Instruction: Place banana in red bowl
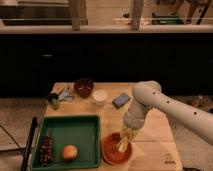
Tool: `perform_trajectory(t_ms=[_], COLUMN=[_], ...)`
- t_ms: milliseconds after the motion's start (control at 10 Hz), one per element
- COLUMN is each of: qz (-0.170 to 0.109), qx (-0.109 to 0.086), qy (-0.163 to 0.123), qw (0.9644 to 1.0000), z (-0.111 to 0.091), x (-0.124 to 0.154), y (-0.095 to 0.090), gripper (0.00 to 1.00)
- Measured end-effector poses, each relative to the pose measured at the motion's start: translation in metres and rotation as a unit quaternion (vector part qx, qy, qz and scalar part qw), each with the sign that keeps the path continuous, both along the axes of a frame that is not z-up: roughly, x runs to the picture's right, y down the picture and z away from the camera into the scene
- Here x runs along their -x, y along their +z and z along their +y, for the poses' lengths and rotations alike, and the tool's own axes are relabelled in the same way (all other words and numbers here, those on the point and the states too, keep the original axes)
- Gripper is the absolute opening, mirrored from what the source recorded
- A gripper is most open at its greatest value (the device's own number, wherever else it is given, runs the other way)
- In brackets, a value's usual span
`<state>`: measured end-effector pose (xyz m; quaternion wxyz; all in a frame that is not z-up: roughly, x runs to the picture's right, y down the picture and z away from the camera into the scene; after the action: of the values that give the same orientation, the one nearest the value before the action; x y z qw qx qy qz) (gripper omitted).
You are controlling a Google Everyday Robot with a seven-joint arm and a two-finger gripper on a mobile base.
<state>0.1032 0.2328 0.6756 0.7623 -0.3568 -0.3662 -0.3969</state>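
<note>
In the camera view, the white arm reaches down from the right and its gripper (125,141) hangs directly over the wide, shallow, round orange-red plastic bowl (111,153) near the front edge of the light wooden table (155,127). Whether the jaws are clenched or released I cannot tell. The small, pale yellow, slightly curved banana (122,145) is at the gripper, right over the bowl. To the left sits a green rectangular tray (82,127) holding a round orange fruit (69,152). A smaller dark maroon bowl (83,88) stands at the table's far side.
</note>
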Motion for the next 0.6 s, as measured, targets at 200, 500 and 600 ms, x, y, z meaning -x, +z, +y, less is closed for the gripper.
perform_trajectory(t_ms=[200, 500, 600], qz=[-0.012, -0.025, -0.027], qx=[-0.004, -0.005, -0.005], qy=[-0.012, -0.028, -0.032], qw=[0.9998, 0.9993, 0.9991], z=[0.0, 0.003, 0.005], x=[0.014, 0.027, 0.029], y=[0.0, 0.002, 0.004], gripper=[0.06, 0.06, 0.06])
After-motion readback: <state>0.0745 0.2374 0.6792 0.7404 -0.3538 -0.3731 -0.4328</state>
